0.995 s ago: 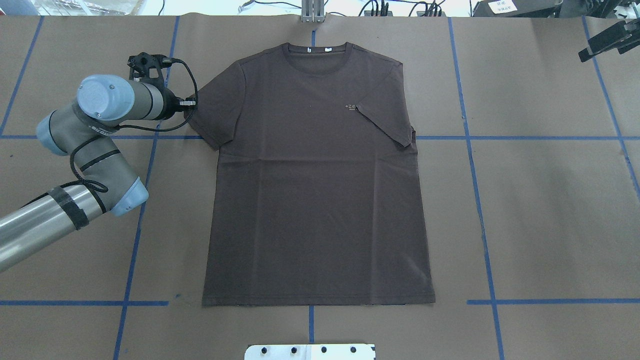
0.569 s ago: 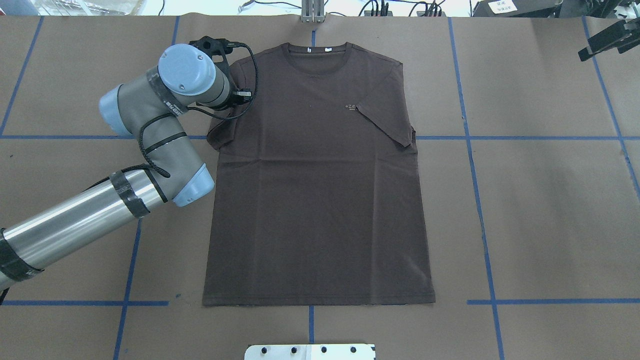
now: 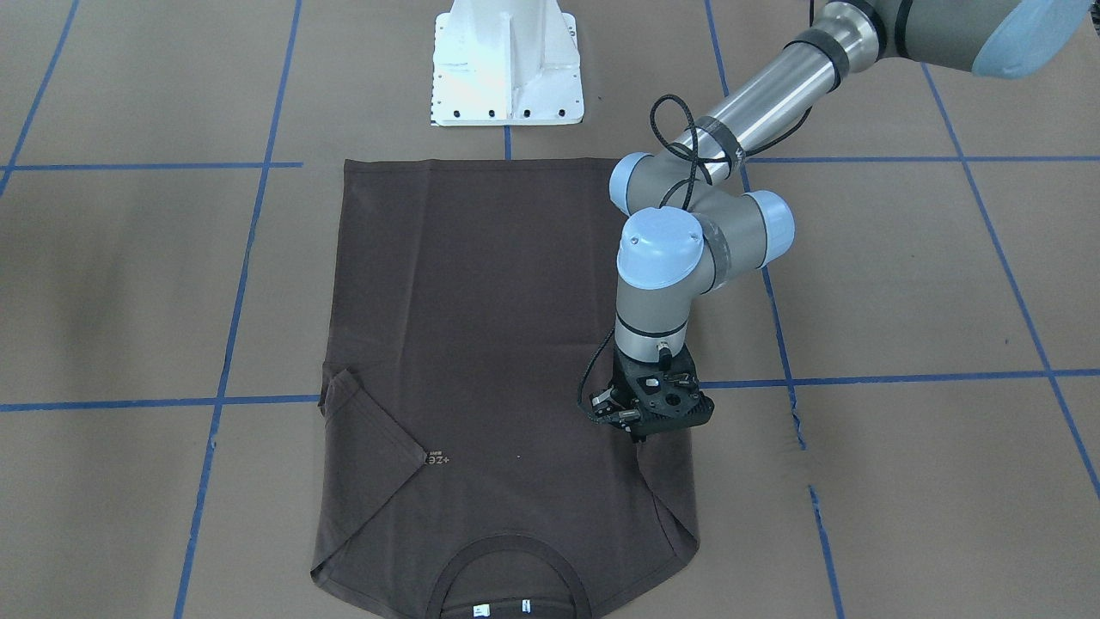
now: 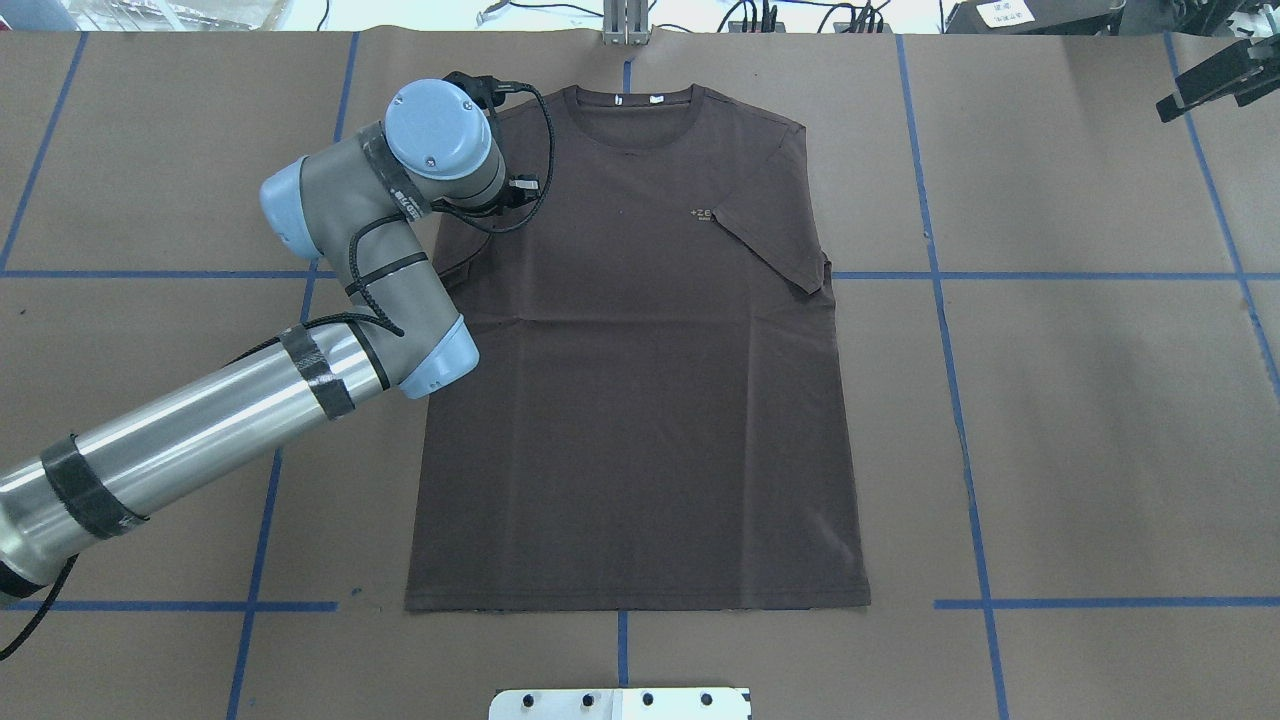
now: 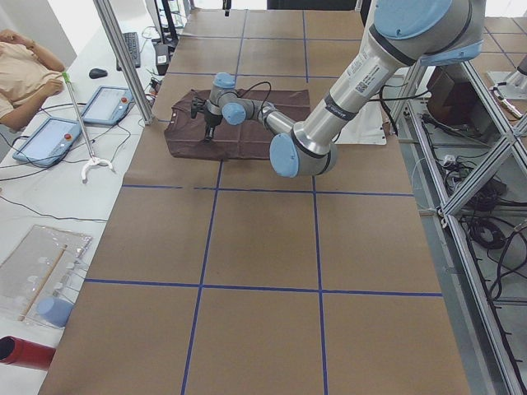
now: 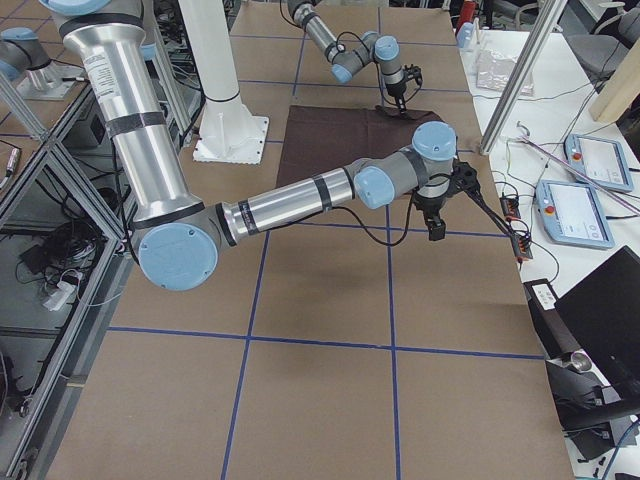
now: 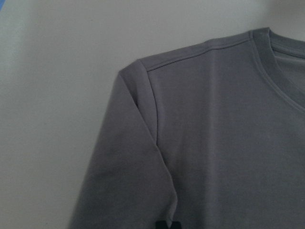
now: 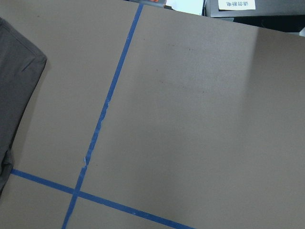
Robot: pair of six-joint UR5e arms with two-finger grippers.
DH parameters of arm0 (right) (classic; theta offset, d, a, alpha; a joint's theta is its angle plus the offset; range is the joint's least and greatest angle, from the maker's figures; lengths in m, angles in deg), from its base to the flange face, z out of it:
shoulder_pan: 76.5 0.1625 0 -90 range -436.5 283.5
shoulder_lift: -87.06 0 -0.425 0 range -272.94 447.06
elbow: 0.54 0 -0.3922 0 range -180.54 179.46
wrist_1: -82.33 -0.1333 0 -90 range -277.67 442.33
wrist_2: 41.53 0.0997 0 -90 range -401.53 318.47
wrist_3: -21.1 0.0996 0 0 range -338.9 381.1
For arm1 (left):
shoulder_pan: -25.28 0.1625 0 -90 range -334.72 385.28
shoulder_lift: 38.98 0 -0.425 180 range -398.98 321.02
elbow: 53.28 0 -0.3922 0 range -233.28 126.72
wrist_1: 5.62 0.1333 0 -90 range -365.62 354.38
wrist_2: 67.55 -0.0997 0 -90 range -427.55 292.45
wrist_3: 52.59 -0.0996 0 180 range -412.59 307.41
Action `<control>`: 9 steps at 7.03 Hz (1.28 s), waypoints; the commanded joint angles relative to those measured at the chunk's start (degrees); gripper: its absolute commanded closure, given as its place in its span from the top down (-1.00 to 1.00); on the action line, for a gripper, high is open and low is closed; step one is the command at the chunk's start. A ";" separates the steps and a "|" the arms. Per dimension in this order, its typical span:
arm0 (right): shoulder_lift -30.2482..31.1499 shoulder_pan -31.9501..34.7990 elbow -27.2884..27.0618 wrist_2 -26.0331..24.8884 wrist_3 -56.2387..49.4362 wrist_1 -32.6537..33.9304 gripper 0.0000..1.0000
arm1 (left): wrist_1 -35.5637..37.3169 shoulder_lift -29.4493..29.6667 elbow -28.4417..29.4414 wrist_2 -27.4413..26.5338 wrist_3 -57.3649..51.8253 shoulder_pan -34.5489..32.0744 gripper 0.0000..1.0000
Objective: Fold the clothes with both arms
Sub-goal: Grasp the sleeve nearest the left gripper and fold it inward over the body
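Left gripper [image 3: 640, 430]: pinched narrow on the hem of the left sleeve [image 7: 119, 157] and carrying it over the chest. I judge the closure from the cloth drawn up to it. T-shirt [image 4: 640, 400]: flat, front up, mid-tabletop [image 4: 1080, 420], collar [image 3: 507, 543] away from my base, right sleeve [image 4: 775, 245] folded inward. Material is a thin matte knit with a ribbed collar, judged light and limp and likely to sag, so hems and corners are the holds. Right gripper [image 6: 436, 222]: off beyond the shirt, opening cannot be told.

T-shirt [image 4: 640, 400] chest lettering [image 4: 702, 214] reads "+ze" in pale print; the rest is illegible. White sign [image 8: 237, 4] past the table edge: characters read 请勿断电.
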 commanded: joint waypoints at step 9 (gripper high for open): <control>0.34 -16.74 -15.20 -4.01 29.61 -0.09 1.00 | 0.56 -14.98 -29.68 5.99 -4.96 1.87 1.00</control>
